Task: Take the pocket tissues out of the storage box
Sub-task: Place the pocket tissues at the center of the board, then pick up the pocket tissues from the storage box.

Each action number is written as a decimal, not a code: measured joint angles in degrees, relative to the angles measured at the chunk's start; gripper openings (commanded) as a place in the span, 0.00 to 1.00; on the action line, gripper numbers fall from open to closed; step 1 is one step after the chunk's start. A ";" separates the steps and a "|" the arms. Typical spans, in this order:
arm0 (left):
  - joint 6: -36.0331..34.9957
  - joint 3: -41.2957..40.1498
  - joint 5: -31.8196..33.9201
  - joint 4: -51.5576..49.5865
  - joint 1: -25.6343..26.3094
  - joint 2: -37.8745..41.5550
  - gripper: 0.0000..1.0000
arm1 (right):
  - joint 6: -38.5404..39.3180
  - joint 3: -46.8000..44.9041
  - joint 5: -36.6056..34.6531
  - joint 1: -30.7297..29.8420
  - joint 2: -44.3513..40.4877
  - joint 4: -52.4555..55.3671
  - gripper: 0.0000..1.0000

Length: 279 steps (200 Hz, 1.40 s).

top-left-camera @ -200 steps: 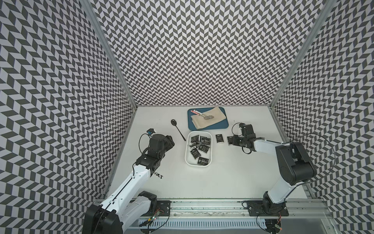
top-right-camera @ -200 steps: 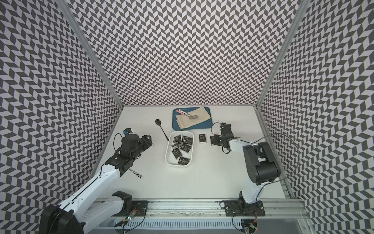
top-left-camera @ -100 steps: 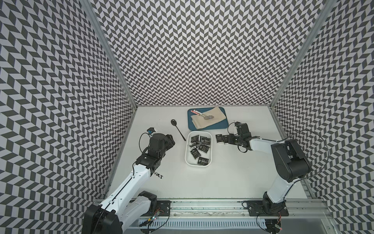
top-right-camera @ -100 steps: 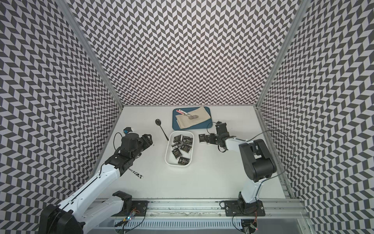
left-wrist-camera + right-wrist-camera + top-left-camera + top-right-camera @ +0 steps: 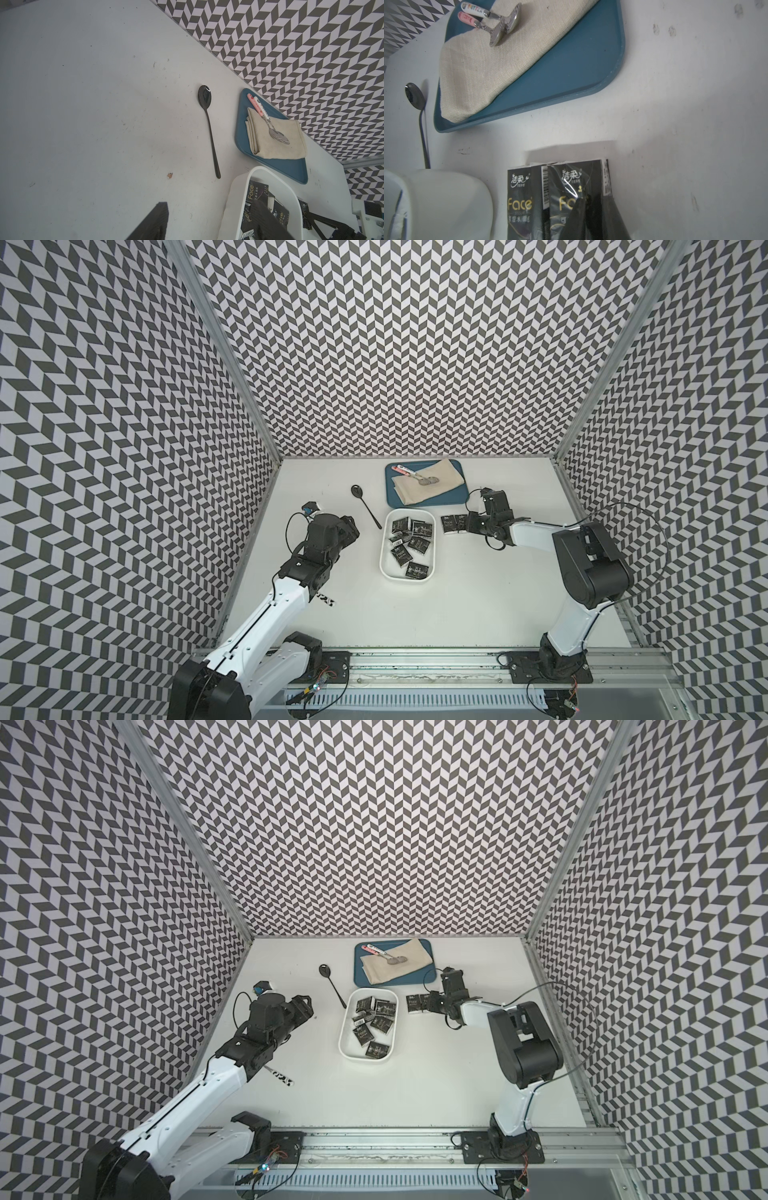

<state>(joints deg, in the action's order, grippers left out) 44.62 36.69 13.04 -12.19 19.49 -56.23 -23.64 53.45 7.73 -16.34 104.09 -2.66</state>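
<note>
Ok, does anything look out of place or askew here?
Mostly minor: the pocket tissues lie jumbled at odd angles in the storage box, and a black spoon lies loose on the table, outside the blue tray.

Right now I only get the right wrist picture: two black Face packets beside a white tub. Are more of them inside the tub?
Observer: Yes. In both top views the storage box holds several more pocket tissues, jumbled.
Operator: Is there a second arm?
Observer: Yes. The left gripper hovers across the box from your two packets, jaws apart, empty.
Operator: Anything near it?
Observer: A black-and-white patterned handle pokes out from under that arm.
</note>
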 measured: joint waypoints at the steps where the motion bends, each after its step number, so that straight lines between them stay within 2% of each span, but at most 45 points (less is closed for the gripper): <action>1: 0.00 0.00 0.00 0.00 0.00 0.00 0.68 | 0.00 0.00 0.00 0.00 0.00 -0.02 0.19; 31: 0.00 0.00 0.33 -0.11 0.00 0.00 0.68 | -0.09 -0.07 0.00 0.00 0.09 -0.42 0.19; 49: 0.02 0.00 0.39 -0.13 0.00 0.00 0.68 | -0.20 -0.22 0.02 0.00 0.07 -0.59 0.29; 76: 0.02 0.00 0.42 -0.20 0.00 0.00 0.68 | -0.52 -1.29 -0.17 -0.04 -1.14 0.02 0.37; 164: 0.02 0.55 0.79 -0.57 0.00 0.31 0.68 | 2.03 -0.04 0.42 -2.21 -13.92 5.27 0.42; 184: 0.04 0.55 0.79 -0.57 0.00 0.31 0.68 | 5.62 2.14 2.69 -5.97 -14.82 5.86 0.45; 240: 0.11 0.55 0.98 -0.74 0.04 0.24 0.68 | 21.07 10.75 6.16 -23.30 -11.30 8.28 0.50; 260: 0.28 0.52 0.96 -0.81 0.04 0.46 0.68 | 28.98 11.04 5.81 -26.29 -9.79 8.22 0.52; 279: 0.46 0.52 0.70 -0.81 0.04 0.63 0.68 | 35.89 10.95 5.09 -26.56 -8.41 8.11 0.54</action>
<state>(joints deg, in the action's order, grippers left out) 45.08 37.21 13.74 -12.99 19.53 -55.59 12.25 64.40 12.82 -42.89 95.68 5.45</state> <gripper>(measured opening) 0.685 0.526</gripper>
